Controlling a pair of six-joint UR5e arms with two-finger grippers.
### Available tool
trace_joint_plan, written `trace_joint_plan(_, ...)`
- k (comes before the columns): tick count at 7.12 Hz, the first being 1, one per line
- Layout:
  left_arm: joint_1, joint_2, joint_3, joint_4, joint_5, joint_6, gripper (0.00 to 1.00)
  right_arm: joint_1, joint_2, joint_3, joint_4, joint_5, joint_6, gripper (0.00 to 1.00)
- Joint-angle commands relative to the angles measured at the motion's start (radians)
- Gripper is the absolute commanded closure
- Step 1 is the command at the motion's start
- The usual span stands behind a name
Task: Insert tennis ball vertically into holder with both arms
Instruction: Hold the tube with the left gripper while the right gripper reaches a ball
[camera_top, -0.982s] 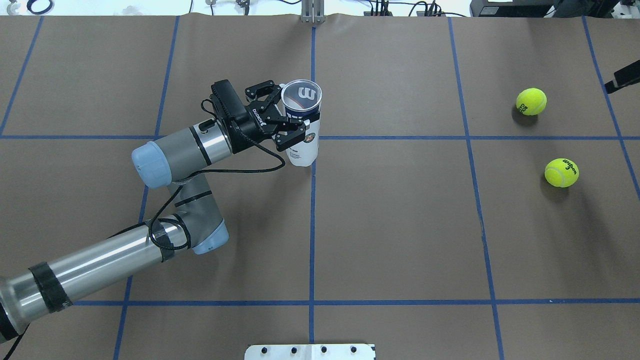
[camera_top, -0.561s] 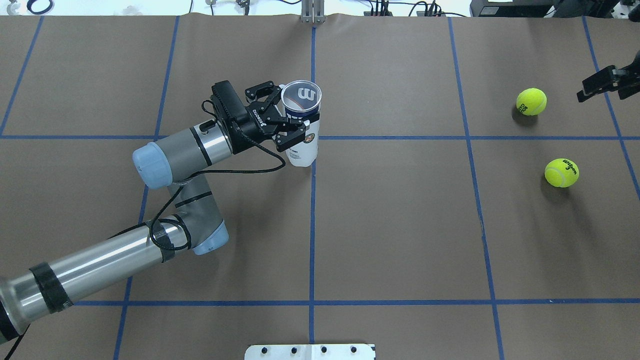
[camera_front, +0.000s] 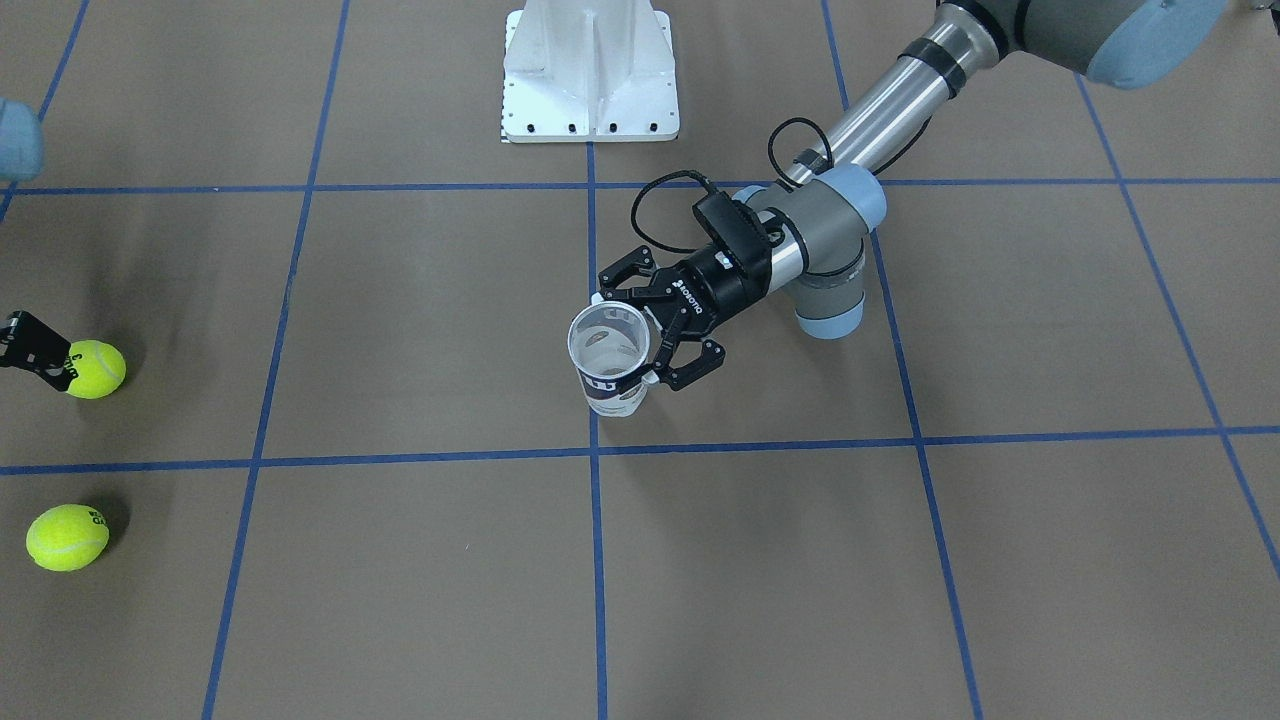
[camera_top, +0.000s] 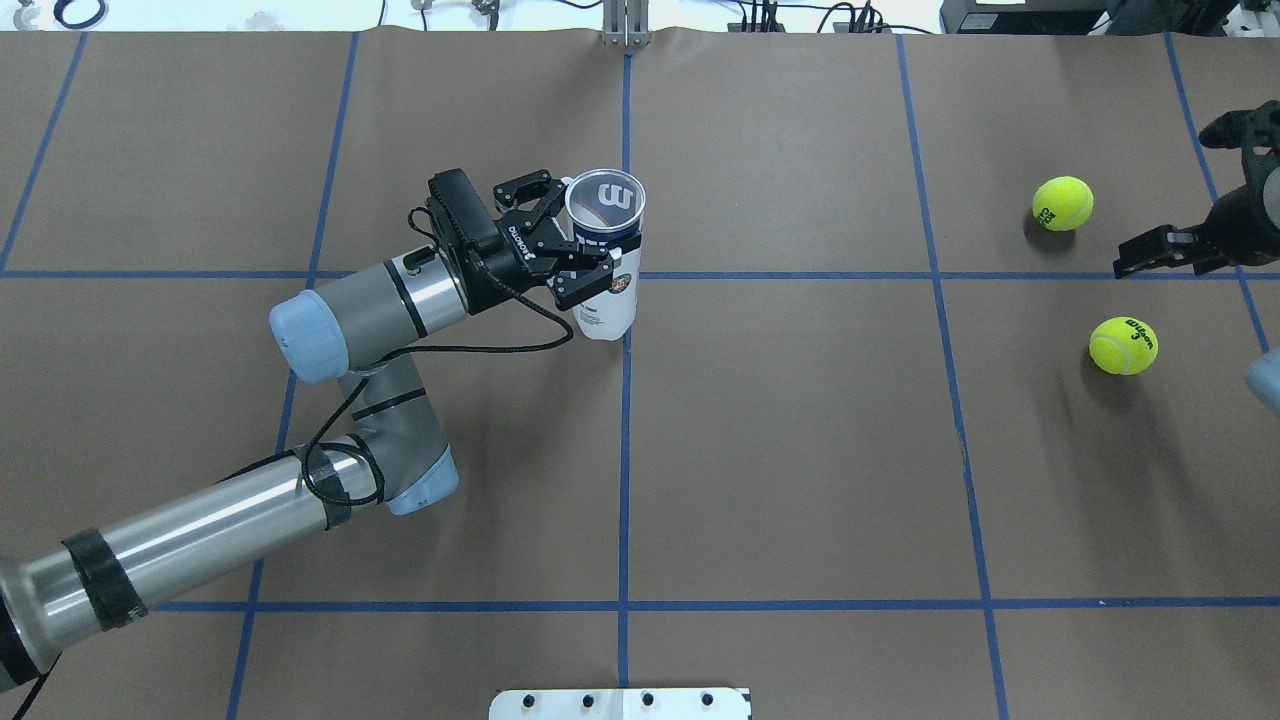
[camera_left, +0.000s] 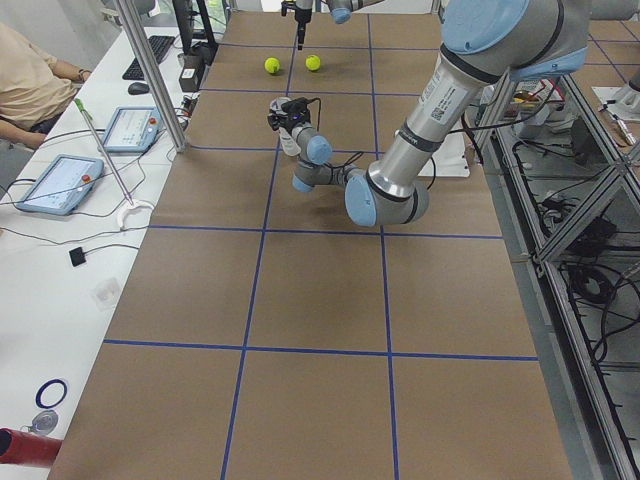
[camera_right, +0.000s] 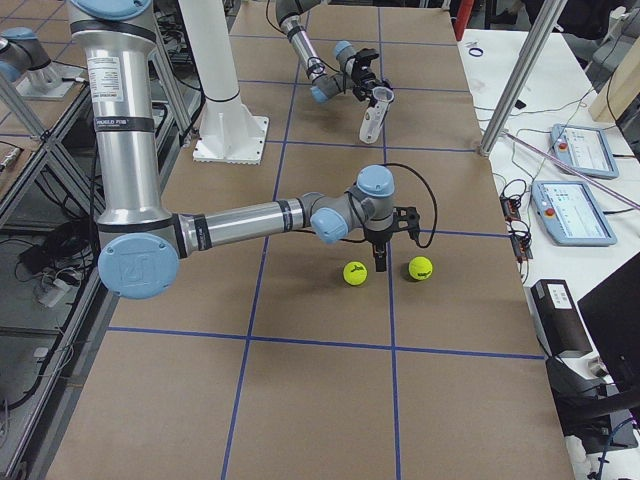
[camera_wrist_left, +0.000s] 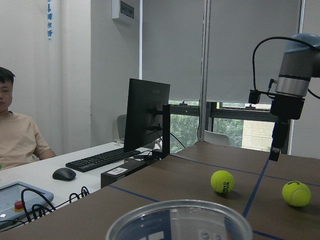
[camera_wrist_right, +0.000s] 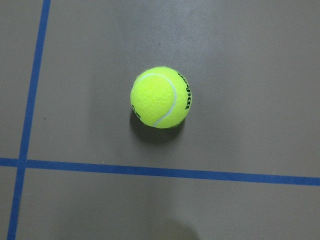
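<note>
Brown paper taped into a grid with blue lines covers the table (camera_front: 420, 560), and a white metal pedestal base (camera_front: 590, 70) stands at the robot's edge. In the front-facing view the left gripper (camera_front: 632, 338) has its black fingers clamped around the holder (camera_front: 611, 392), a clear plastic cylindrical tennis-ball can with a white and navy label. It grips just under the open rim, near the table's middle. Well apart, on the robot's right, lie two yellow-green felt balls: the nearer tennis ball (camera_front: 95, 368) and the farther tennis ball (camera_front: 67, 537). One black finger of the right gripper (camera_front: 35, 352) shows just beside the nearer one.

The overhead view shows the can mouth-up with no ball inside, and the right gripper between the two balls. Its jaws stand wide. In the side views that gripper points straight down. The can looks slightly tilted, and I cannot tell whether its base rests on the paper. The right wrist camera looks down on one ball, with no finger in frame.

If the right fingers come down off-centre, one would strike the felt and send the ball rolling away. The mouth looks barely wider than a ball, so a release off axis or over a leaning can would likely catch the rim and bounce out. Thin plastic held high may also squash or pivot.
</note>
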Motion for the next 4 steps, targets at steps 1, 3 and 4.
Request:
trace_joint_plan(1, 0.002, -0.002, 0.0, 0.0, 0.0, -0.002, 0.2, -0.05, -0.046, -0.006, 0.091, -0.034, 0.064, 0.01)
trace_joint_plan(3, 0.003, -0.002, 0.0, -0.002, 0.001, -0.002, 0.2, -0.09, -0.07, -0.035, 0.161, -0.076, 0.071, 0.01)
trace_joint_plan(4, 0.002, -0.002, 0.0, -0.002, 0.001, -0.002, 0.2, -0.099, -0.07, -0.045, 0.174, -0.077, 0.081, 0.01)
